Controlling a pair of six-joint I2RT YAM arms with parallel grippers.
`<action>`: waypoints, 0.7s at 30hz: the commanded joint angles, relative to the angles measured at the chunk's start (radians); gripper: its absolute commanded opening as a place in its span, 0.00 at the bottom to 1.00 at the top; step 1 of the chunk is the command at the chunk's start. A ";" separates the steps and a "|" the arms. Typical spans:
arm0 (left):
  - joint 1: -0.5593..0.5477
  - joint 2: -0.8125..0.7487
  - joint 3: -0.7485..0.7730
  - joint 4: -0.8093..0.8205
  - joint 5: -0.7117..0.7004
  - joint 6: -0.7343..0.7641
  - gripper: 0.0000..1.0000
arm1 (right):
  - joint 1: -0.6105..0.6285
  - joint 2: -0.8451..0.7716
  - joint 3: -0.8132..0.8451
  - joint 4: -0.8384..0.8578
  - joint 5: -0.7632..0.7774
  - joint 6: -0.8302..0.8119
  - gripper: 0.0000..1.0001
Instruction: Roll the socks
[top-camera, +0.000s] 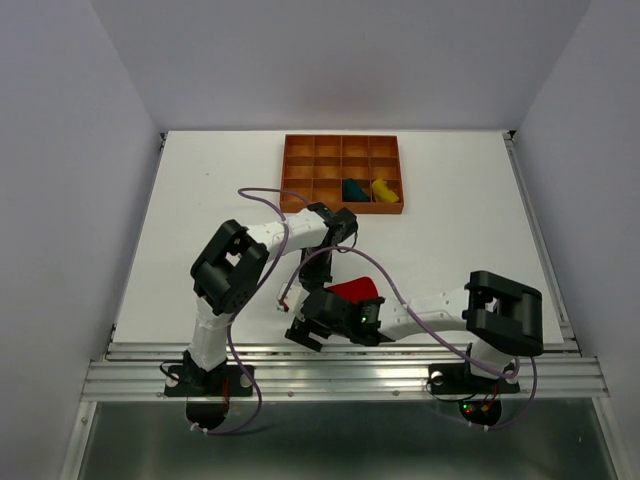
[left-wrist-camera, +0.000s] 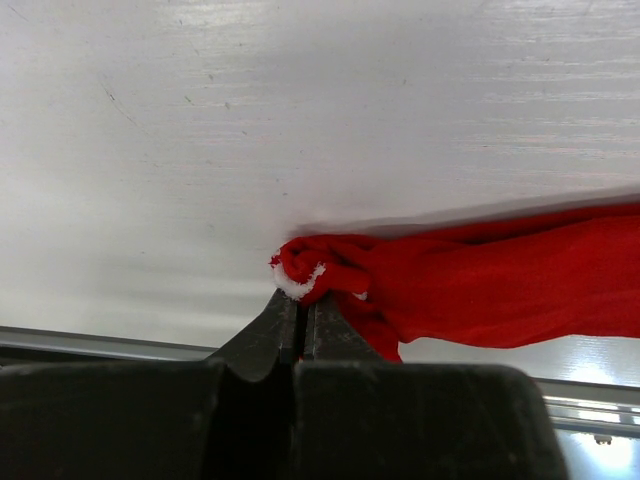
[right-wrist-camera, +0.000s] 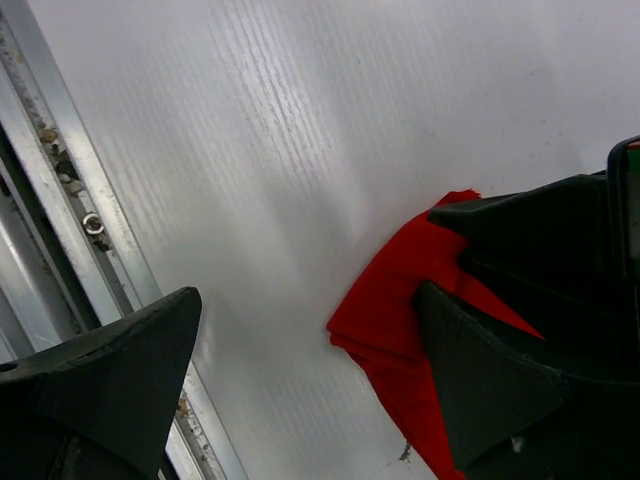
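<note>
Start with the table (top-camera: 200, 200): its near rail runs just past the work, at 6 o'clock in the overhead view. A roll pushed that way could drop onto the rail.

The tray (top-camera: 342, 137) sits at 12 o'clock. The teal sock (top-camera: 353, 188) and the yellow sock (top-camera: 383, 188) are bundled in two cells toward its 4 o'clock corner. They are close to your left arm, so you run some risk there.

The red sock (left-wrist-camera: 480, 280) is your concern. It lies on the table toward 6 o'clock, between the two arms, mostly flat, with only its end bunched.

Your left gripper (left-wrist-camera: 302, 305) is clenched on that bunched end, and the cloth trails off toward 3 o'clock in its wrist view. The bite looks thin, taking only the tip. If you pull or twist hard, the fabric may slip free and the started roll may spring open.

Your right gripper (right-wrist-camera: 310, 300) is released, jaws wide, with one finger over the sock's edge at 3 o'clock. You cannot tell whether it presses the cloth. If it closes off-centre it may catch one layer only, dragging the sock instead of pinning it.
</note>
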 joint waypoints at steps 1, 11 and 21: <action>-0.001 0.008 0.002 -0.014 -0.013 0.012 0.00 | 0.002 0.043 0.042 -0.066 0.084 0.031 0.92; -0.001 0.017 0.008 -0.017 -0.015 0.026 0.00 | 0.002 0.089 0.046 -0.147 0.154 0.072 0.78; -0.001 0.008 0.011 -0.020 -0.010 0.041 0.00 | 0.002 0.115 0.030 -0.181 0.172 0.140 0.40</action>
